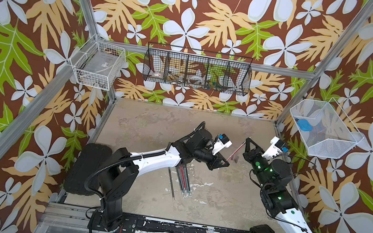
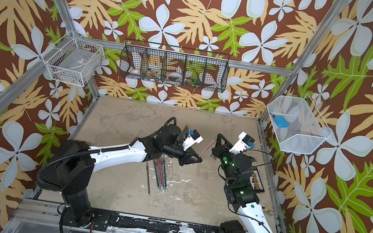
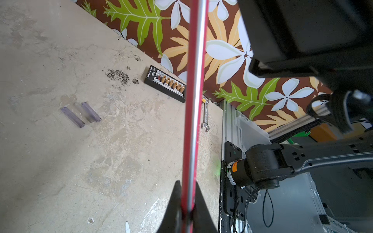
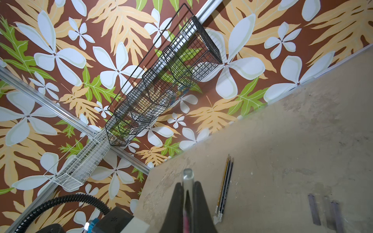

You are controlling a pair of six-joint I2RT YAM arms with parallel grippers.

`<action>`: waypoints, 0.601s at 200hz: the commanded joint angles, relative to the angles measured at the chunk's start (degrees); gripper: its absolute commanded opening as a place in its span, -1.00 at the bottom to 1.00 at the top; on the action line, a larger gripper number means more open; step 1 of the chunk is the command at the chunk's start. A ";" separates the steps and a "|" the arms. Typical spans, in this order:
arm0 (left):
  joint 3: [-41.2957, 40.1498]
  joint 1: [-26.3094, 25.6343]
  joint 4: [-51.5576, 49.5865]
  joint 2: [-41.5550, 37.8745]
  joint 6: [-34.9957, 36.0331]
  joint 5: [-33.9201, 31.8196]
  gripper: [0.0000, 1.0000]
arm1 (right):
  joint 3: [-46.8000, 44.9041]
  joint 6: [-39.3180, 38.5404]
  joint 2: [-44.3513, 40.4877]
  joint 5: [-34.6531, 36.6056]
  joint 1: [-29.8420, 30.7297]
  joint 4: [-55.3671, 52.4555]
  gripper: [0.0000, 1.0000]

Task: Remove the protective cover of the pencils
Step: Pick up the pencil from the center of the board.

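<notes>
My left gripper (image 3: 186,183) is shut on a red pencil (image 3: 194,100) and holds it above the table, as both top views show (image 1: 236,151) (image 2: 208,148). The pencil's far end reaches my right gripper (image 4: 187,184), which is shut on the clear protective cover (image 4: 188,175); pink shows inside the tube. Two loose smoky caps (image 3: 72,117) (image 3: 90,112) lie on the table. A bundle of pencils (image 1: 183,179) lies partly under my left arm. Three more pencils (image 4: 225,187) lie side by side further back.
A black connector board (image 3: 164,83) and a small wrench (image 3: 205,117) lie by the right wall. A black wire basket (image 1: 197,72), a white wire basket (image 1: 98,65) and a white mesh basket (image 1: 324,129) hang on the walls. A black pad (image 1: 87,167) sits at the table's left.
</notes>
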 commanded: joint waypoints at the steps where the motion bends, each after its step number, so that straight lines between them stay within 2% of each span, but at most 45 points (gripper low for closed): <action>1: 1.38 -0.06 -3.61 0.73 0.33 -3.11 -1.00 | 1.21 -2.64 0.74 0.19 0.09 -2.05 -0.93; 19: 2.40 -0.03 -6.04 1.08 1.19 -5.95 -1.00 | 4.44 -8.26 2.72 0.12 0.10 -9.38 -0.44; 35: 4.20 -0.05 -9.75 2.25 3.04 -8.70 -1.00 | 7.02 -12.83 4.93 0.31 0.09 -16.79 0.08; 42: 5.33 -0.04 -11.88 3.16 3.98 -10.04 -1.00 | 7.04 -14.50 5.37 -0.32 -0.06 -18.69 0.18; 61: 8.82 -0.03 -17.37 6.15 5.54 -13.80 -1.00 | 3.91 -16.91 4.39 -5.55 -1.22 -20.04 0.31; 95: 11.60 0.00 -21.52 9.11 7.09 -14.84 -1.00 | -4.95 -15.94 -2.25 -17.58 -6.99 -16.92 0.32; 120: 13.09 -0.11 -23.81 10.58 7.75 -17.03 -1.00 | -6.41 -15.73 -4.62 -23.27 -11.42 -17.47 0.31</action>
